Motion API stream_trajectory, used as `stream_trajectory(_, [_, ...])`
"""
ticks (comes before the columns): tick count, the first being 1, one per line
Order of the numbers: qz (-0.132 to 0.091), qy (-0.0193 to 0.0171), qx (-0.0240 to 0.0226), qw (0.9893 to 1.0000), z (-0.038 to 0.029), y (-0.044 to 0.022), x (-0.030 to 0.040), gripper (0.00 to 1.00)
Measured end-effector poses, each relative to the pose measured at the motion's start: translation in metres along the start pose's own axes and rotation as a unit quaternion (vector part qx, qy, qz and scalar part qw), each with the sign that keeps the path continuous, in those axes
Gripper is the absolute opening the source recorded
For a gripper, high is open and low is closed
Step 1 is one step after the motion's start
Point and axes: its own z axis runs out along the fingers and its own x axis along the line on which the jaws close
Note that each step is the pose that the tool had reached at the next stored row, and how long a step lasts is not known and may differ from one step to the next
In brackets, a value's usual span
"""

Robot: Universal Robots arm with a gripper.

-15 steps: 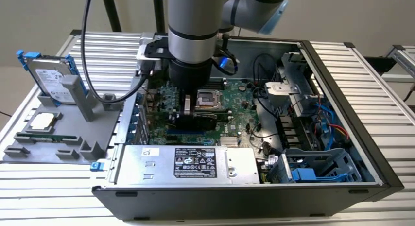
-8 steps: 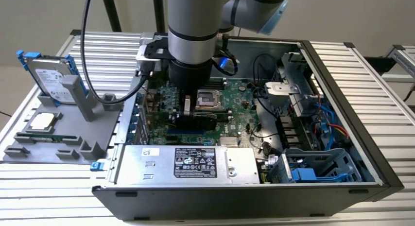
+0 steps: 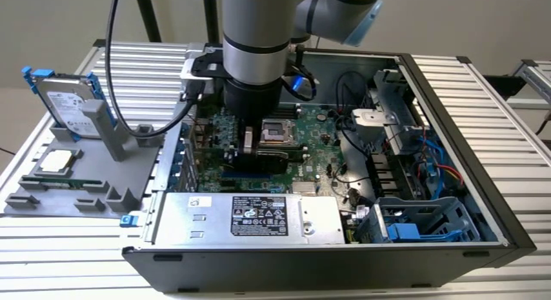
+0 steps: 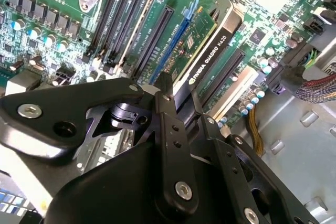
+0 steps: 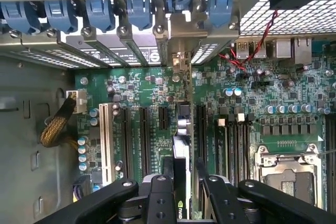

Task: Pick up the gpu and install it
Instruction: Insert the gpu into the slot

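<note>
The gpu (image 4: pixel 210 51) is a green card with a black shroud, standing on edge over the motherboard (image 5: pixel 247 103) inside the open computer case (image 3: pixel 482 203). My gripper (image 5: pixel 181 182) is shut on it, one black finger (image 5: pixel 160 198) on each face. In the second wrist view the card's lower edge sits along the blue expansion slot (image 4: pixel 176 38); I cannot tell whether it is seated. Its silver bracket (image 5: pixel 178 61) lines up with an opening in the case's rear wall. In the exterior view the gripper (image 3: pixel 257 148) hangs low over the board with the gpu (image 3: pixel 273 162) beneath it.
The CPU socket (image 3: pixel 277 131) lies just beside the card, and the power supply (image 3: pixel 250 216) lies along the case's near side in the exterior view. A drive cage (image 3: pixel 422 222) and cables (image 3: pixel 430 158) crowd the exterior view's right. A grey fixture (image 3: pixel 77 177) holding a hard drive (image 3: pixel 73 106) stands outside the case at the exterior view's left.
</note>
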Motion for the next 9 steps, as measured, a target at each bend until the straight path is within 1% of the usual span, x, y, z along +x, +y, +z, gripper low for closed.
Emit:
stream_trajectory(4, [0.008,-0.0003,0.0001,1.0,0.0022,-0.0001,-0.0001,0.0])
stream_trajectory(7, [0.011,0.0003,-0.0002,0.9999,0.0038,0.0001,-0.0011,0.0])
stream_trajectory(9, [0.011,-0.0008,0.0005,0.9999,0.0047,-0.0001,-0.0022,0.0])
